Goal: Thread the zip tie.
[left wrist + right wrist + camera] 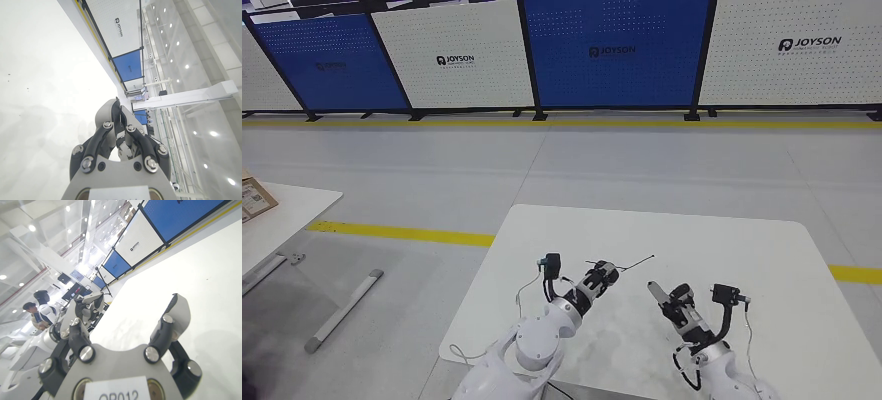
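— Where's the zip tie (634, 264)?
— In the left gripper (604, 272), fingers pressed together on one end. The rest sticks out past the fingertips, over the table (742, 240).
— And the right gripper (669, 294)?
— Fingers spread wide, apart from the zip tie. It hangs near the left one, low over the table.

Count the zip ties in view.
1. The zip tie is pinched in the shut left gripper above the table, one end sticking out. The open right gripper holds nothing. Others could lie hidden under the arms.
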